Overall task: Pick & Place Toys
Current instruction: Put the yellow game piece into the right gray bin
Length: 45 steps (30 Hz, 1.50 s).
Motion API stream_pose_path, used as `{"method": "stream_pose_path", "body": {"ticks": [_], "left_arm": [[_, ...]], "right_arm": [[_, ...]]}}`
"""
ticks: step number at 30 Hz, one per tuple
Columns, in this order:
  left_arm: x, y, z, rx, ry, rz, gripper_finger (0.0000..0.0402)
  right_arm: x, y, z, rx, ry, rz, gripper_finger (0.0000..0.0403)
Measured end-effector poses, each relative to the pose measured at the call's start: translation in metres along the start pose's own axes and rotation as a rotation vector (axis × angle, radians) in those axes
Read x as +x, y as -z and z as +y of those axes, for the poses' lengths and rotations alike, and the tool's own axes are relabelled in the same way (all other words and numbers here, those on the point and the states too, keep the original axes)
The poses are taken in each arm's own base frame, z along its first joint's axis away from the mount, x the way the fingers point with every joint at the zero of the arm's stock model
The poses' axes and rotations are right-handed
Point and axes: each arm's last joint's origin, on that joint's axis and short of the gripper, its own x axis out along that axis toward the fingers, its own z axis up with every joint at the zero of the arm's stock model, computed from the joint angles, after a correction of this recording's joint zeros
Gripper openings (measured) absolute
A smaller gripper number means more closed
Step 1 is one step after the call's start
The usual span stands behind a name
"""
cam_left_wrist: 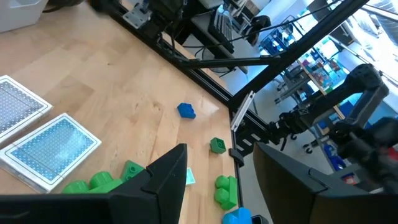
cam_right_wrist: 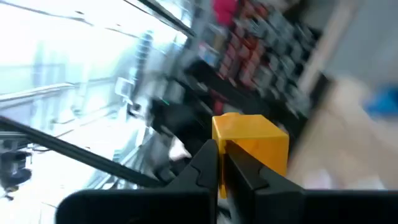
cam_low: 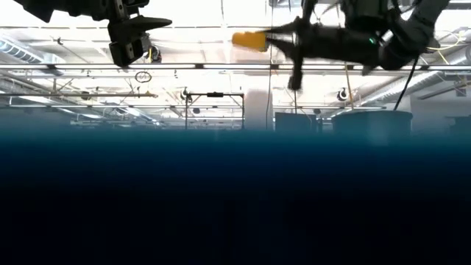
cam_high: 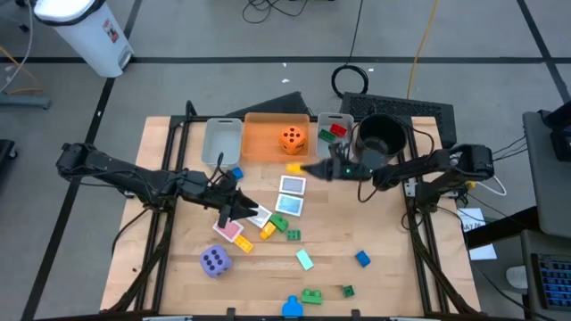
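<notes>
Right gripper (cam_high: 308, 168) is pinching a yellow brick (cam_right_wrist: 252, 143) between closed fingers, holding it in the air just in front of the orange bin (cam_high: 268, 138), where the orange die (cam_high: 291, 138) is sitting. Left gripper (cam_high: 239, 212) is hovering with fingers partly apart, nothing between them (gap clear in its wrist view), over the picture cards (cam_high: 291, 194) mid-table. Purple die (cam_high: 215, 260) is lying near the front-left; blue brick (cam_left_wrist: 186, 111) and green bricks (cam_left_wrist: 226, 188) are lying scattered toward the front.
</notes>
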Motion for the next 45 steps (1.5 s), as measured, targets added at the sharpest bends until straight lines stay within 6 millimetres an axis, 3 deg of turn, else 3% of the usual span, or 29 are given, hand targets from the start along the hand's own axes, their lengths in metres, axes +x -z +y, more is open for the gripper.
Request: {"method": "stream_pose_path", "body": {"ticks": [5,11,15,18,23,30,34,45], "left_arm": [[0.0,0.0,0.001,0.007,-0.007,0.003,0.0189],[0.0,-0.002,0.005,0.003,-0.024,0.002,0.0189],[-0.001,-0.006,0.008,-0.009,-0.032,-0.022,0.0189],[-0.001,-0.014,0.009,-0.046,-0.014,-0.073,0.0189],[-0.005,-0.035,0.009,-0.085,0.115,-0.176,0.0189],[-0.014,-0.058,0.018,-0.155,0.205,-0.276,0.0189],[-0.017,-0.065,0.021,-0.118,0.187,-0.341,0.0189],[-0.022,-0.075,0.018,0.017,0.131,-0.522,0.0189]], "right_arm": [[0.022,-0.031,0.039,-0.159,0.003,-0.003,0.0001],[0.041,-0.063,0.086,-0.402,0.266,0.143,0.0001],[0.046,-0.074,0.116,-0.553,0.362,0.238,0.0001],[0.051,-0.075,0.131,-0.606,0.339,0.253,0.0],[0.055,-0.062,0.137,-0.618,0.291,0.28,0.0],[0.079,-0.036,0.14,-0.689,0.187,0.201,0.0],[0.093,-0.026,0.14,-0.705,0.088,0.146,0.0],[0.116,-0.01,0.119,-0.622,0.102,0.04,0.0]]}}
